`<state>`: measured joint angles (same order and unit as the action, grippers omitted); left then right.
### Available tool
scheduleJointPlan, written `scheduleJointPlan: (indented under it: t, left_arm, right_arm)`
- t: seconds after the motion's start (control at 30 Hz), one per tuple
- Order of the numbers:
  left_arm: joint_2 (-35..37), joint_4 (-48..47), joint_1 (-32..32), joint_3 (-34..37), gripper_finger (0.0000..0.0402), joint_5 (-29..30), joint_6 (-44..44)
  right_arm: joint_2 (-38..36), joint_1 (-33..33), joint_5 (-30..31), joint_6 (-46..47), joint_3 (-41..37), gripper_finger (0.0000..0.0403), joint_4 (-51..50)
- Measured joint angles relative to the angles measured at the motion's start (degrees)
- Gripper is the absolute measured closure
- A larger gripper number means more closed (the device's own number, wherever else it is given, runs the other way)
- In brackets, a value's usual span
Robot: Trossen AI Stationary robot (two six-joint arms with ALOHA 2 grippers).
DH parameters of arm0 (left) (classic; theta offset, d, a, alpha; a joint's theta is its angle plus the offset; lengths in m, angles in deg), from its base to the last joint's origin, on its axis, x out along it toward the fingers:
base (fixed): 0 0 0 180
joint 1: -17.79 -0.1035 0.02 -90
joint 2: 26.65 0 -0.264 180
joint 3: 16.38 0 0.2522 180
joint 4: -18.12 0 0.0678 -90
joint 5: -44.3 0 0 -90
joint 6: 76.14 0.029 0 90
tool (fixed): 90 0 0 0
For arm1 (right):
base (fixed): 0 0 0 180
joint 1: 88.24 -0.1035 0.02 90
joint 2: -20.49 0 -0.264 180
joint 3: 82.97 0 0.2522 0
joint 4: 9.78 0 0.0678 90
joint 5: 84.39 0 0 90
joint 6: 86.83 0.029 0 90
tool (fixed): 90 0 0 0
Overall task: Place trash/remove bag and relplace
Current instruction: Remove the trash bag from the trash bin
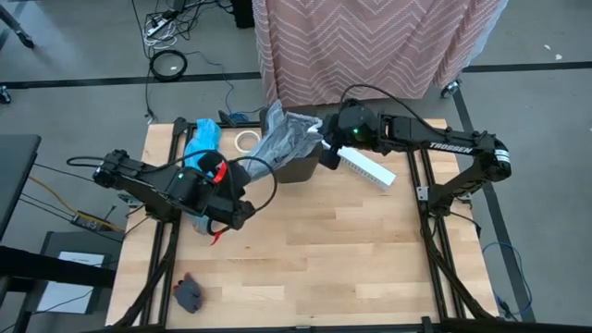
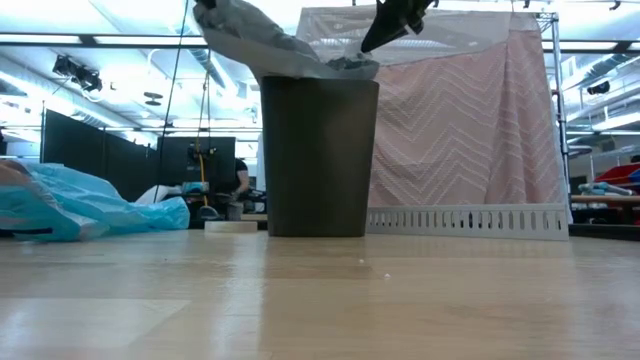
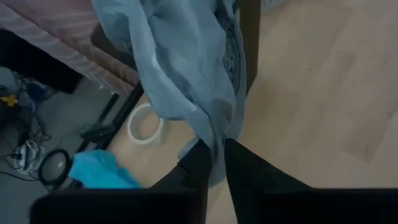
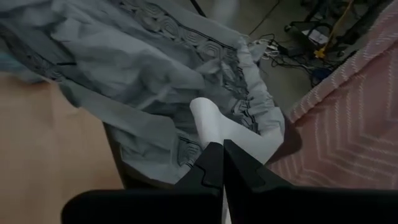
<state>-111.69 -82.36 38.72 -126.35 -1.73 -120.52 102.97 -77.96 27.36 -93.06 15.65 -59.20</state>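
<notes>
A dark bin (image 2: 318, 155) stands at the table's far middle. The light grey bag (image 1: 282, 139) is drawn up out of its mouth and stretches toward the left. My left gripper (image 3: 214, 149) is at the bag's lower left end and shut on it. My right gripper (image 4: 222, 144) hangs over the bin's right rim (image 2: 365, 60) with its fingers together at a white strip of the bag. The turquoise replacement bag (image 1: 202, 137) lies crumpled on the table's far left. The trash is hidden or out of view. My left gripper pinches a gathered, bunched part of the grey bag (image 3: 211, 134) between its two fingers, slanting down toward the table's far side. The plastic runs from the fingers up to the bin, lifted clear of the table. My right gripper's fingertips (image 4: 211, 155) close on a smooth white strip (image 4: 214, 127) at the bag's rim, coming slanting down from the right. The tips themselves cover the place of contact. The strip lies over the bin's mouth with the grey plastic around it.
A white tape ring (image 1: 246, 141) lies between the turquoise bag and the bin. A long white box (image 1: 368, 166) lies right of the bin. A dark crumpled lump (image 1: 190, 294) sits near the front left corner. Bare wood (image 1: 351, 259) fills the near half.
</notes>
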Motion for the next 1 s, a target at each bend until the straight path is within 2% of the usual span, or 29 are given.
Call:
scheduleJointPlan:
  t: [0.07,0.13,0.23,0.37,0.5,0.63,0.73,0.87,1.0]
  left_arm:
    - [0.04,-0.80,0.02,-0.72,0.0327,0.03,-1.18]
    - [-0.01,-2.98,0.07,-1.84,0.0317,2.72,-3.52]
    - [0.90,-3.03,-0.99,-2.90,0.0304,5.86,-2.49]
    - [1.80,-3.50,-2.82,-5.62,0.0293,6.49,-2.57]
    - [2.52,-3.30,-3.97,-6.65,0.0289,6.65,-1.23]
    - [3.36,0.25,-6.12,-6.85,0.0288,9.57,-0.63]
    - [2.87,5.26,-8.38,-6.81,0.0288,7.75,6.22]
    - [2.93,13.48,-11.62,-6.78,0.0288,1.39,13.89]
    - [2.89,11.46,-13.86,-6.76,0.0288,-4.71,15.27]
  right_arm:
    - [0.00,0.36,-1.00,-0.06,0.00,0.0403,0.02]
    - [0.00,0.63,-1.45,-0.06,0.00,0.0403,-0.06]
    - [-0.01,1.02,-2.81,-0.04,0.00,0.0403,-0.03]
    - [0.00,1.40,-4.14,-0.03,-0.23,0.0403,0.37]
    - [0.00,1.77,-5.45,-0.04,-3.27,0.0403,2.75]
    - [0.00,1.86,-5.72,-0.41,-6.72,0.0403,6.88]
    - [0.02,1.82,-5.57,-1.06,-7.85,0.0403,9.50]
    - [-0.02,1.46,-5.52,-1.46,-7.85,0.0403,10.84]
    - [-0.02,1.33,-5.54,-2.21,-7.85,0.0403,13.01]
